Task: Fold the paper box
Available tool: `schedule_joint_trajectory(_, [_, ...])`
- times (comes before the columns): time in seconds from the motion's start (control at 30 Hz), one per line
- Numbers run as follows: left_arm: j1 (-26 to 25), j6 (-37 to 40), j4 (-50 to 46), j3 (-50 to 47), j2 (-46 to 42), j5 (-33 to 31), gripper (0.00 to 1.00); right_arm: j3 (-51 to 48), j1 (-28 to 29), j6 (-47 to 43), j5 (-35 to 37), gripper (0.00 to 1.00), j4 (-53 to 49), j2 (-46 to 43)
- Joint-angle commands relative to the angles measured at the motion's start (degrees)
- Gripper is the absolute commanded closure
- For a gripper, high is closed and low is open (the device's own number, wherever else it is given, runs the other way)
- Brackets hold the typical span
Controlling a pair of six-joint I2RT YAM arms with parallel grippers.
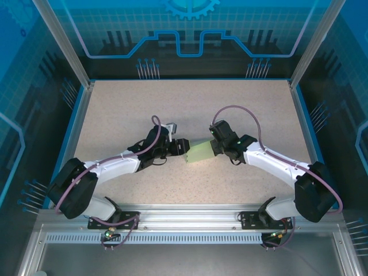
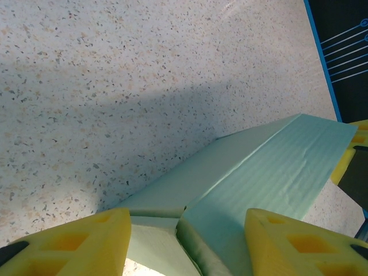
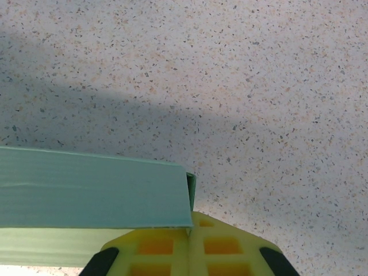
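Note:
The paper box (image 1: 198, 151) is a pale mint-green folded piece lying mid-table between both arms. My left gripper (image 1: 183, 148) is part open around its left end. In the left wrist view the box (image 2: 259, 167) runs away from me, a raised creased panel on top, and my left gripper (image 2: 187, 233) has a yellow finger on each side of its near end. My right gripper (image 1: 211, 147) is at the box's right end. In the right wrist view its jaws are pressed together, and my right gripper (image 3: 191, 230) pinches the corner of the green panel (image 3: 92, 190).
The speckled beige tabletop (image 1: 190, 109) has a blue rim (image 1: 305, 123) and dark surroundings. A metal rail (image 1: 190, 221) runs along the near edge at the arm bases. A yellow finger of the right gripper (image 2: 349, 155) shows at the box's far end.

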Motion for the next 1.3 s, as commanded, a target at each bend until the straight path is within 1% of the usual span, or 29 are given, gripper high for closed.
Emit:
schedule_joint_trajectory(0.0, [-0.69, 0.86, -3.05, -2.55, 2.21, -0.88, 0.45, 1.22, 0.94, -0.86, 0.71, 0.9, -4.25, -0.71])
schedule_joint_trajectory(0.33, [-1.95, 1.75, -3.23, -2.09, 3.51, -2.93, 0.45, 3.23, 0.94, -2.85, 0.61, 0.69, -7.93, -3.92])
schedule_joint_trajectory(0.47, [-2.52, 1.99, -3.66, -1.51, 3.8, -3.64, 0.45, 4.58, 0.7, -4.32, -0.38, 0.63, -10.43, -5.73])
schedule_joint_trajectory(0.53, [-2.66, 2.14, -3.82, -1.32, 3.74, -3.9, 0.45, 5.12, 0.14, -5.12, -2.02, 0.61, -11.02, -7.08])
schedule_joint_trajectory(0.6, [-2.79, 2.25, -3.84, -1.08, 3.83, -4.08, 0.45, 5.64, -1.88, -6.07, -6.17, 0.57, -10.49, -8.13])
schedule_joint_trajectory(0.73, [-2.82, 2.34, -3.79, -0.67, 4.1, -4.03, 0.45, 7.05, -10.67, -6.16, -23.5, 0.53, -8.02, -6.51])
schedule_joint_trajectory(0.77, [-2.95, 2.43, -3.84, -0.54, 4.1, -4.04, 0.45, 7.22, -12.29, -6.23, -26.78, 0.51, -7.42, -5.8])
schedule_joint_trajectory(0.83, [-3.06, 2.47, -4.08, -0.3, 3.96, -4.13, 0.45, 7.94, -15.52, -6.32, -32.45, 0.47, -6.52, -3.16])
schedule_joint_trajectory(1.0, [-3.31, 2.59, -4.1, -0.11, 3.54, -4.38, 0.45, 8.14, -21.17, -5.29, -44.06, 0.47, -3.83, 3.8])
schedule_joint_trajectory(1.07, [-3.26, 2.61, -4.05, 0.0, 3.46, -4.47, 0.45, 8.09, -22.2, -5.24, -46.51, 0.48, -3.5, 5.82])
schedule_joint_trajectory(1.2, [-3.31, 2.43, -3.85, 0.08, 3.33, -4.3, 0.45, 6.16, -23.37, -5.23, -47.04, 0.49, -2.55, 7.1])
schedule_joint_trajectory(1.27, [-3.26, 2.44, -3.59, 0.09, 3.3, -4.13, 0.46, 4.7, -24.17, -4.81, -47.55, 0.52, -1.34, 7.64])
